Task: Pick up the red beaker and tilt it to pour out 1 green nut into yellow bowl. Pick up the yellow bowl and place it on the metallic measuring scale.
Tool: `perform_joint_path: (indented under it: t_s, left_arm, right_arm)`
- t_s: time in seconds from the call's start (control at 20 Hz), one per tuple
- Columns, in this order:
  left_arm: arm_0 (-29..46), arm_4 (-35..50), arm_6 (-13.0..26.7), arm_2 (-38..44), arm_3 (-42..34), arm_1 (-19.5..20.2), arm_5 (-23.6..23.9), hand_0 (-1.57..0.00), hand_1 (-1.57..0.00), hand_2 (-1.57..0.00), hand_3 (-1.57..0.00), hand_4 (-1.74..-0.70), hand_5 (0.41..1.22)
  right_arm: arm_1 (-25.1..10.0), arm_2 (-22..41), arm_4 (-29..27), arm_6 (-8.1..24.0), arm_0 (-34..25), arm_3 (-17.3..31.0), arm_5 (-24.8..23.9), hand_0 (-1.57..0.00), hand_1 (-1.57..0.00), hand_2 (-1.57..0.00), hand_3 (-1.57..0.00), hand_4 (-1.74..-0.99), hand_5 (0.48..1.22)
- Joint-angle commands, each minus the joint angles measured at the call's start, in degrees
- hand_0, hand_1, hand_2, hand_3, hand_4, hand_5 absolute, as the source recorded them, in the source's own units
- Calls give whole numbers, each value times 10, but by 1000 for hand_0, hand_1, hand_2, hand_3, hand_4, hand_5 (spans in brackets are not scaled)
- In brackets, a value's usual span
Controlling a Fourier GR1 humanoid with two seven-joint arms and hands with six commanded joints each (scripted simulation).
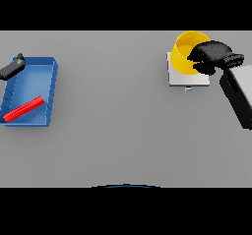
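— Where's your yellow bowl (184, 54)?

— At the tabletop's far right, held just above the metallic measuring scale (188, 79), your right hand (211, 57) curled round its rim.

— Next?

— Lower it onto the scale, then uncurl gently and lift straight off. Left hand (12, 68) rests by the blue tray (51, 94); its grip I can't tell.

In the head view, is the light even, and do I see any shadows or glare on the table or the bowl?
Head view: the light is flat and even, with no glare on the grey table; no cast shadows show under the blue tray or the scale; the yellow bowl is shaded darker on its outer wall; the right hand is too dark to show detail.
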Motion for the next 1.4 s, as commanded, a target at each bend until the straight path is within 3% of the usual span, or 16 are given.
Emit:
perform_joint_path:
  t_s: [0.0,0.15,0.3,0.5,0.6,0.65,0.7,0.8,0.95,1.1,1.25,1.35]
  left_arm:
    - [2,-1,0,-1,-3,3,-1,1,1,1,1,-814,757]
    - [-4,-3,1,-4,3,-1,-4,1,1,1,1,-801,743]
    - [-7,-5,-2,-5,7,-8,-1,1,1,1,1,-796,729]
    - [-7,-2,-5,-1,12,-6,-4,1,1,1,1,-806,734]
    - [-11,-3,-3,-1,9,-4,-4,1,1,1,1,-811,740]
    - [-8,-2,-4,-4,6,-8,-6,1,1,1,1,-813,745]
    - [-9,-3,-1,-6,7,-11,-3,1,1,1,1,-812,745]
    - [-11,-2,3,-6,11,-15,-3,1,1,1,1,-815,744]
    - [-17,-8,2,-9,20,-13,-10,1,1,1,1,-805,740]
    - [-23,-7,-5,-7,39,-26,-9,1,1,1,1,-810,739]
    - [-18,-4,-4,-3,31,-16,-10,1,1,1,1,-809,736]
    - [-18,-3,-4,-3,34,-22,-5,1,1,1,1,-816,733]
  right_arm:
    - [1,0,2,-12,-6,21,-11,-1571,-1566,-1571,-1360,-1724,1221]
    - [14,5,5,-24,-13,61,-33,-1571,-1561,-1571,-1432,-1725,1221]
    - [34,9,7,-11,-22,103,-50,-1571,-1499,-1565,-1500,-1727,1221]
    - [38,11,1,-34,-35,141,-58,-1548,-1420,-1568,-1481,-1721,1221]
    - [39,12,-5,-37,-38,150,-48,-1536,-1411,-1569,-1165,-1728,1221]
    - [43,12,-6,-33,-39,153,-49,-1543,-1443,-1496,-1022,-1659,1221]
    - [47,8,-11,-26,-40,161,-46,-1525,-1350,-1348,-907,-1596,1134]
    - [44,6,-12,-32,-44,168,-39,-975,-866,-954,-762,-1504,983]
    - [49,6,-12,-38,-50,181,-35,-499,-443,-597,-635,-1425,851]
    - [54,10,-7,-54,-58,199,-36,-255,-226,-390,-541,-1385,780]
    - [55,19,3,-71,-61,211,-35,-130,-115,-244,-442,-1346,746]
    - [58,19,6,-66,-69,217,-34,-83,-73,-173,-387,-1325,737]
